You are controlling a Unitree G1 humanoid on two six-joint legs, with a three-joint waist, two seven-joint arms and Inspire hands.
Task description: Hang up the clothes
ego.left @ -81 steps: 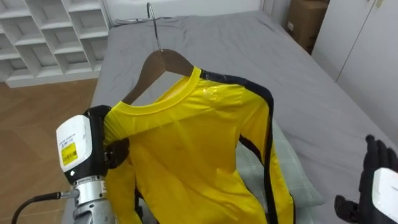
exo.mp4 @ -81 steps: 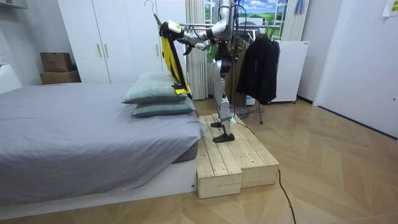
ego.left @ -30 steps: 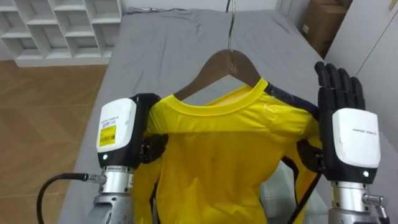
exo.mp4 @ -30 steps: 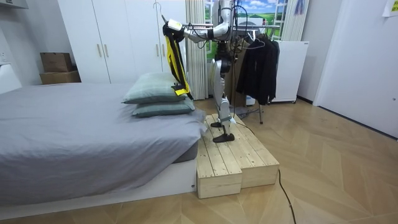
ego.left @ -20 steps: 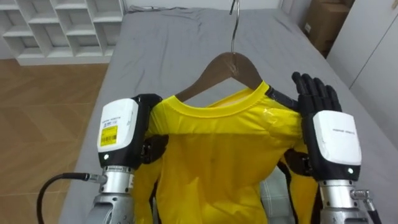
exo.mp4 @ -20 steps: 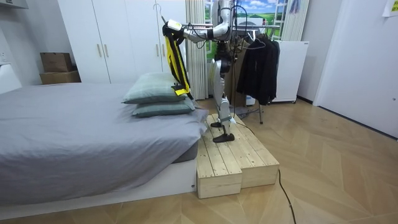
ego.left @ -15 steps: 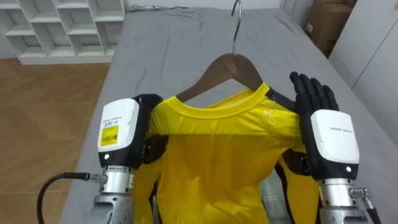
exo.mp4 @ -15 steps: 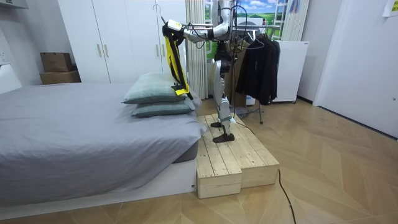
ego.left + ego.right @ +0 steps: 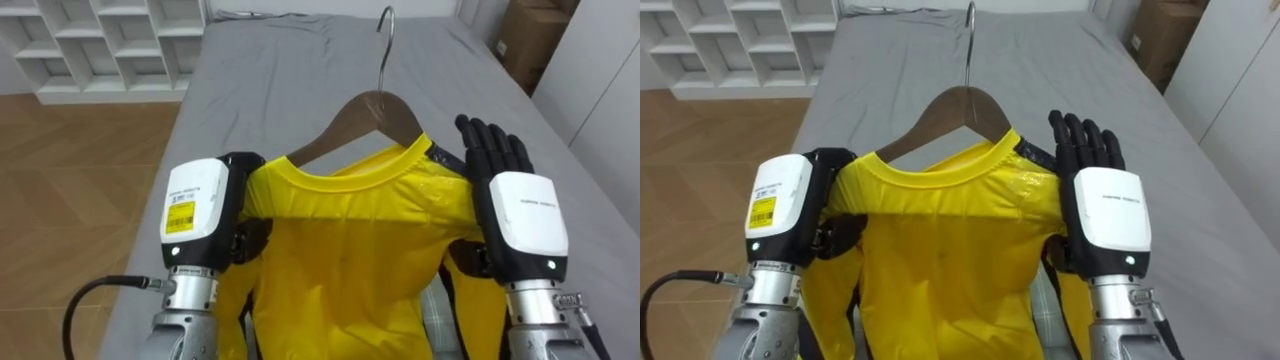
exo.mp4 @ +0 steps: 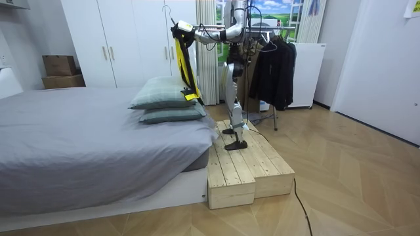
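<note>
**Colleague:** What are the containers, and what is in them?

**Operator:** In my head view a brown cardboard box [image 9: 530, 35] sits by the wall, past the bed's far right corner. I cannot tell what it holds. White cubby shelving [image 9: 100, 40] stands on the wooden floor [image 9: 80, 170] to the left of the bed.

**Colleague:** Where is the garment?

**Operator:** The yellow shirt [image 9: 350, 260] hangs on a wooden hanger [image 9: 365, 115], held up in front of me over the grey bed [image 9: 280, 80]. The hanger's metal hook [image 9: 385, 40] points upward, caught on nothing. My left hand [image 9: 200, 215] is at the shirt's left shoulder, with its fingers closed on the cloth. My right hand [image 9: 510, 200] lies flat against the right shoulder, its fingers [image 9: 487, 145] straight and slightly spread, pointing up.

**Colleague:** And the room?

**Operator:** In the room view the robot stands upright on a low wooden platform [image 10: 246, 167] at the head of the bed, arms raised. The shirt hangs above two stacked pillows [image 10: 167, 98]. White wardrobes [image 10: 118, 39] line the back wall, and dark garments [image 10: 272, 65] hang just behind the robot.
</note>
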